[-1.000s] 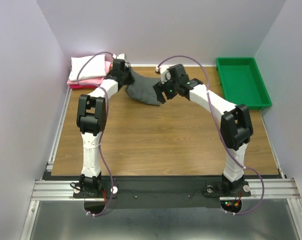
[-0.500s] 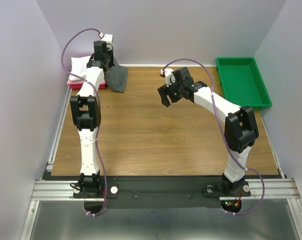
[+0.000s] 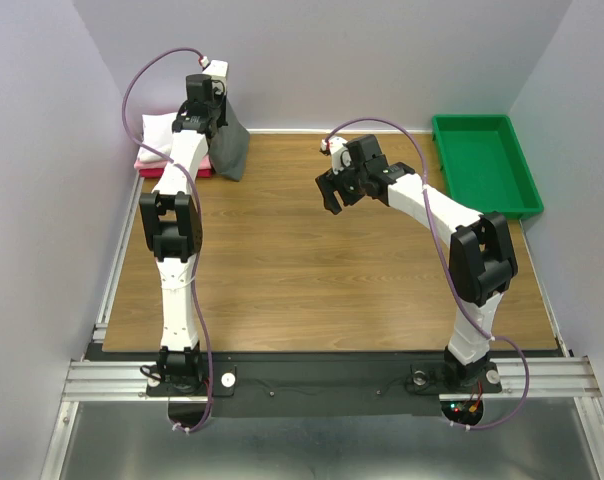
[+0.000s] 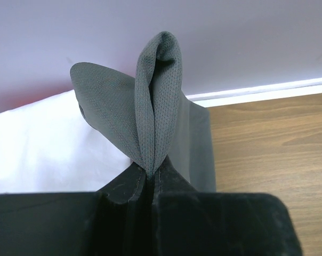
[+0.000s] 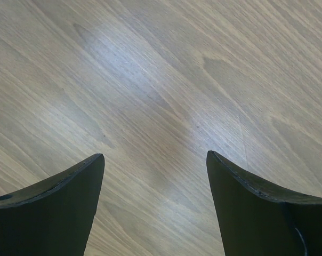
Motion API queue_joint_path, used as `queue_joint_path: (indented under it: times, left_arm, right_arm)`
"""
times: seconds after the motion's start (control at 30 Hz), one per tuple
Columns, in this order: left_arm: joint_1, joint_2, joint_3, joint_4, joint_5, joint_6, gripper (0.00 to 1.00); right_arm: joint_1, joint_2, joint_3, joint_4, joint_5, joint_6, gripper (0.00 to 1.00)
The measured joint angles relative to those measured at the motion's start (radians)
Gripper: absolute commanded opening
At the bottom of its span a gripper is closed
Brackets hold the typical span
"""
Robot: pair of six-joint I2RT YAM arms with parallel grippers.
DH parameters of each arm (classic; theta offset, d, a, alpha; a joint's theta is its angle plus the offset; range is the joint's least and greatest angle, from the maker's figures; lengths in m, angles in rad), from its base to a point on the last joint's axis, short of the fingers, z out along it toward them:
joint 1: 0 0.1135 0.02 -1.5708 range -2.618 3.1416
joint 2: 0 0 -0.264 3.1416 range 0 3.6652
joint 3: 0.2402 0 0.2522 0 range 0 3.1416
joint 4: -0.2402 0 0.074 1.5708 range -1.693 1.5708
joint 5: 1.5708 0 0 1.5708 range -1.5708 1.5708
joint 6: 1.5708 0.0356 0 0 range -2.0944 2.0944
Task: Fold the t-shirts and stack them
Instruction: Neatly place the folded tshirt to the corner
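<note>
Grey t-shirt [image 4: 157, 101] pinched in L pincer [image 4: 149, 175], seen wrist cam only.

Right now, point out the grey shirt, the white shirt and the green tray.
grey shirt [image 4: 157, 96]: left wrist view, on the upright pinched fold.
white shirt [image 4: 38, 149]: left wrist view, on its flat top.
green tray [image 3: 482, 165]: top view, on its bare floor.

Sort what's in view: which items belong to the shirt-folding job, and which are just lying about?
Job: grey t-shirt, pinched in the left end effector; folded white t-shirt; pink t-shirts beneath it.
Lying about: green tray, at far right.
</note>
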Motion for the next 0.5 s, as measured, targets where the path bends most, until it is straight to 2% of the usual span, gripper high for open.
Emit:
queue_joint_path:
  times: [0.5]
  left_arm:
    - [-0.001, -0.07, 0.029, 0.0, 0.002, 0.003, 0.0]
  right_arm:
    - [0.0, 0.0, 0.0, 0.0, -0.004, 0.0, 0.83]
